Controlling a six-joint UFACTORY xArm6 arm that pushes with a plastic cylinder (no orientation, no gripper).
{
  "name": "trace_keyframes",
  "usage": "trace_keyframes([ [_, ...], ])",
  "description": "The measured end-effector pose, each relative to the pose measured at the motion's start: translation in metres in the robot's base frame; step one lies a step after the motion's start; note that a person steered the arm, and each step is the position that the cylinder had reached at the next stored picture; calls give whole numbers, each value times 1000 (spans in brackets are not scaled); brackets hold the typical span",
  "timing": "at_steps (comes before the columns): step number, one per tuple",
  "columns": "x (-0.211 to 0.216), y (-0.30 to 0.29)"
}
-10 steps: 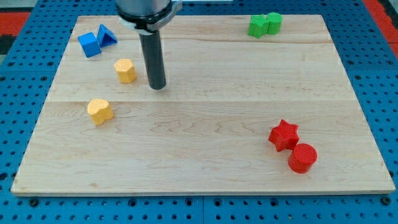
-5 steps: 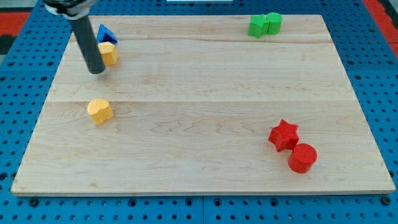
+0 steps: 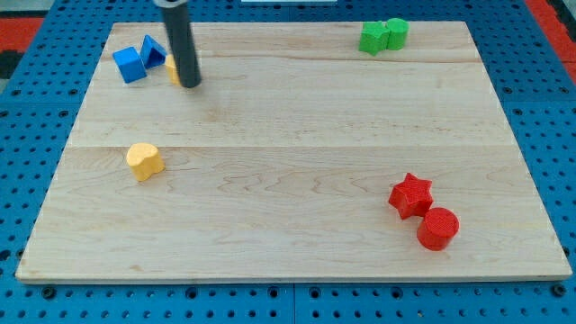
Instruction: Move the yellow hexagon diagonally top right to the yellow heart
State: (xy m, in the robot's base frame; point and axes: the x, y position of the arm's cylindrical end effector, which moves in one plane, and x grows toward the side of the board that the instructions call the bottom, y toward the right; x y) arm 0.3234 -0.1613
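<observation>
The yellow hexagon (image 3: 170,69) sits near the view's top left, mostly hidden behind my rod. My tip (image 3: 189,84) rests on the board against the hexagon's right side. The yellow heart (image 3: 144,160) lies lower down at the view's left, well below the hexagon and the tip. The hexagon touches or nearly touches the blue triangle (image 3: 151,49).
A blue cube (image 3: 129,65) sits left of the blue triangle at the top left. Two green blocks (image 3: 382,36) stand at the top right. A red star (image 3: 410,195) and a red cylinder (image 3: 437,228) sit at the bottom right. The wooden board (image 3: 297,162) lies on a blue pegboard.
The hexagon slid up and to the left, ending next to the blue blocks. My tip swung far left, then came back to the hexagon's right side.
</observation>
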Motion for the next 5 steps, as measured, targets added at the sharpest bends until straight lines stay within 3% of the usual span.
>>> trace_keyframes([
  [2, 16, -26],
  [5, -23, -32],
])
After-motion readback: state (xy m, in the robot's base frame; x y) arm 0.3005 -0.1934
